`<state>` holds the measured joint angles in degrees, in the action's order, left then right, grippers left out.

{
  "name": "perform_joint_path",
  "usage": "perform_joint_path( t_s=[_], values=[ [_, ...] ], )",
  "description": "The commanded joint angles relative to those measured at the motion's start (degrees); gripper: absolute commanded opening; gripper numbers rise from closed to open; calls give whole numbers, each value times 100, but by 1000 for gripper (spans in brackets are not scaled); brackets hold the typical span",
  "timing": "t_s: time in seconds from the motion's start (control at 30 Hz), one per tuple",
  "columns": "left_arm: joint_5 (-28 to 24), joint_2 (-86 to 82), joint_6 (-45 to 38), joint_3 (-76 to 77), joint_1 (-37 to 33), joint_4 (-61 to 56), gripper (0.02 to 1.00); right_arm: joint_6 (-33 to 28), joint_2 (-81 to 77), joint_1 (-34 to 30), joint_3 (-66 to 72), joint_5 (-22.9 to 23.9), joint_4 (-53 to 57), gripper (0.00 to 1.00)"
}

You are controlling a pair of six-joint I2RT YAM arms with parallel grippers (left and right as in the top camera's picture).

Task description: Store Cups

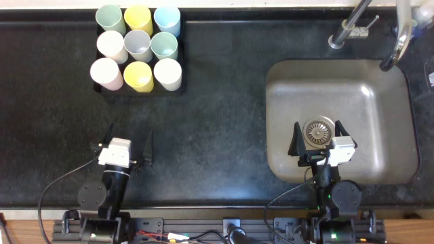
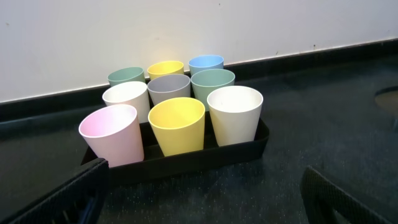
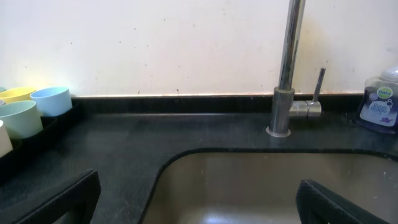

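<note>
**A:** Which step was judged to be in hand?

**B:** No carrying step. At the far left of the surface (image 1: 217, 102) the tray (image 2: 211, 157) was seen full: nine cups (image 2: 169, 87) stood upright in three rows of three. All the cups seen were inside it, so the storing was taken as either finished or not yet begun.

**A:** How were they laid out?

**B:** From left to right, the far row was made up of the far green cup (image 1: 110, 17), the far yellow cup (image 1: 137, 19) and the blue cup (image 1: 167, 19). The middle row held the middle white cup (image 1: 111, 45), the grey cup (image 1: 137, 44) and the middle green cup (image 1: 164, 45). The near row held the pink cup (image 1: 106, 73), the near yellow cup (image 1: 138, 76) and the near white cup (image 1: 167, 73). Nothing was seen inside any of them.

**A:** And the arms?

**B:** The left gripper (image 1: 129, 139) was held at the near left, well apart from the tray and facing it. Its fingers were spread wide with nothing between them. The right gripper (image 1: 319, 135) was held above the sink (image 1: 380, 88), over the drain (image 1: 313, 127), its fingers likewise apart and bare. Beyond stood the faucet (image 3: 290, 68) and, at the far right, a soap bottle (image 3: 379, 102).

**A:** What would the next move call for?

**B:** If nesting was wanted, a near-row rim would have to be taken by the left gripper. The cup would then need lifting straight up, lest its neighbours be tipped.
</note>
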<state>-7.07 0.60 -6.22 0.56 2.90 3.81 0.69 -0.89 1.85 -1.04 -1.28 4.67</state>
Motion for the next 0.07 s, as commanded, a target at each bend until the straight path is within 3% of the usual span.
perform_joint_path(
  t_s=[0.03, 0.07],
  values=[
    [24, -44, -87, -11, 7, 11, 998, 22, 68, -33, 79, -61, -39, 998],
    [24, -44, -87, -11, 7, 11, 998, 22, 68, -33, 79, -61, -42, 998]
  ],
)
